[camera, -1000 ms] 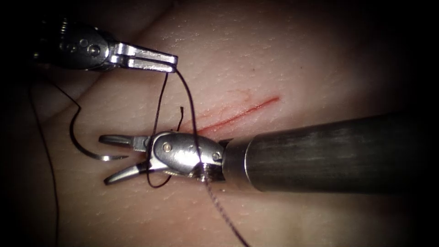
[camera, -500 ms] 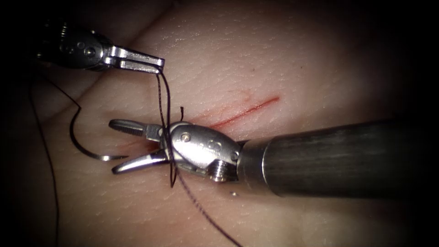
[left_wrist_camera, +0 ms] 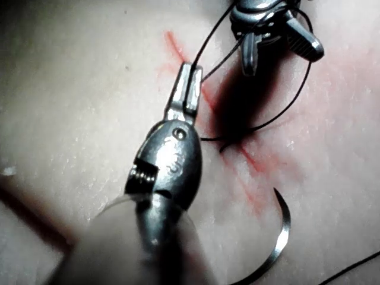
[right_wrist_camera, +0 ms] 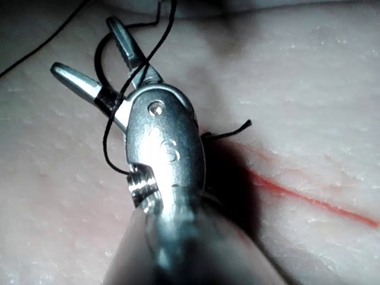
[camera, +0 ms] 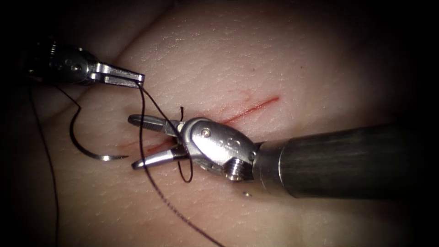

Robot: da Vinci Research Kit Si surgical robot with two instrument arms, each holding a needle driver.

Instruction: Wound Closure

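The left arm's silver needle-driver gripper [camera: 132,78] sits in the upper left of the endoscope view, clenched on the dark braided thread [camera: 157,192]. From that grip the thread drops toward the centre, where it wraps around the right arm's silver needle-driver gripper [camera: 139,142] just behind the jaw hinge. The right gripper enters from the right of the frame on a long dark shaft. Its jaws stand apart and grasp nothing; the right wrist view [right_wrist_camera: 89,56] confirms the spread jaws with thread crossing over the jaw base.

The curved steel needle [camera: 80,144] lies free on the pale pink tissue [camera: 283,55], at the left of the frame, to the left of the thin red cut [camera: 249,110]. Neither tool holds it, and it does not appear to be driven into the tissue. Its arc opens toward the upper right, with the bright tip pointing toward the right gripper's lower jaw. The tip lies near that jaw, but apart from it.

The short cut end of thread [camera: 181,113] stands up from the cut line, just above the right gripper's wrist and behind its open jaws. Judged from this layout, the right gripper is the nearer tool to that end.

Count: two grippers, one needle, one cut, one short thread end, two long runs of thread leaving the lower edge of the frame.
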